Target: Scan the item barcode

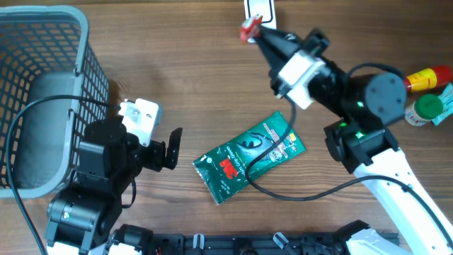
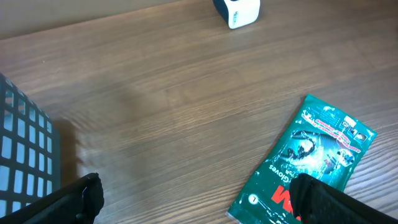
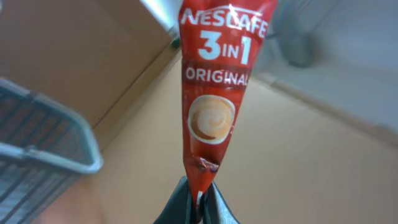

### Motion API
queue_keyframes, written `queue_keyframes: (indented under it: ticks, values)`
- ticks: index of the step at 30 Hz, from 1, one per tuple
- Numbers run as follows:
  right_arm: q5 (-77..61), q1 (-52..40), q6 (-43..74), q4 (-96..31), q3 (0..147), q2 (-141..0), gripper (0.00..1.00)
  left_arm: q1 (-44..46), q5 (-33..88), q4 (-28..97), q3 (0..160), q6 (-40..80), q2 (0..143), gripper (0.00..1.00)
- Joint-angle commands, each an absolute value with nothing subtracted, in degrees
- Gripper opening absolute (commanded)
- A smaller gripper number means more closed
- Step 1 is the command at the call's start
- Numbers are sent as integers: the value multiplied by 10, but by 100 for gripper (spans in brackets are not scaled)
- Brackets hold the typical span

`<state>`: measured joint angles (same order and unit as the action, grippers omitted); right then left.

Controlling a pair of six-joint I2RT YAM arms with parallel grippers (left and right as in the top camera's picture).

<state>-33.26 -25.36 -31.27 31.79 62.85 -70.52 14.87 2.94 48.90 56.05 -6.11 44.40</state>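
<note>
**Coffee sachet pinched at one end, held up near the far edge**

The right pincer point(image 1: 259, 35) is shut on the crimped end of a red Nescafé 3-in-1 sachet point(image 3: 214, 93). The sachet's long axis runs straight on from the fingers. In the right wrist view it fans wider away from the grip, with its printed front facing that camera. From overhead it points towards the far edge of the surface point(image 1: 177, 64) and hangs above the wood. It is well above a small white device point(image 1: 258, 8), and they do not touch.

The left pincer point(image 1: 172, 149) is spread fully open and holds nothing. It sits well above the wood between a grey mesh basket point(image 1: 42, 71) and a green glove packet point(image 1: 249, 156) lying flat and askew mid-surface.

The surface is brown wood grain. A red-and-yellow bottle point(image 1: 428, 76) and a green-capped one point(image 1: 428, 108) lie at its right edge. Behind the sachet the room is only a blur.
</note>
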Motion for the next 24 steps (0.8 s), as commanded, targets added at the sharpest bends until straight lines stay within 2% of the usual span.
queue_keyframes:
  ticks: [1, 4, 9, 13, 16, 19, 24]
  values:
    - [-457, -255, -424, 238, 632, -705, 4, 146, 34, 488, 560, -57, 443, 100]
    - [-476, -255, -428, 208, 632, -705, 4, 146, 34, 488, 560, -57, 443, 100]
    - [-399, -255, -324, 214, 632, -703, 5, 146, 34, 488, 560, -57, 443, 100]
    - [-434, -255, -378, 232, 627, -703, 5, 146, 34, 488, 560, -57, 443, 100]
    - [-509, -255, -420, 335, 580, -703, 5, 146, 34, 488, 560, -57, 443, 100]
    - [-456, -255, -436, 577, 472, -706, 5, 146, 34, 488, 560, -57, 443, 100]
    - [-587, -211, -528, 580, 460, -710, 4, 146, 34, 488, 560, -57, 443, 100]
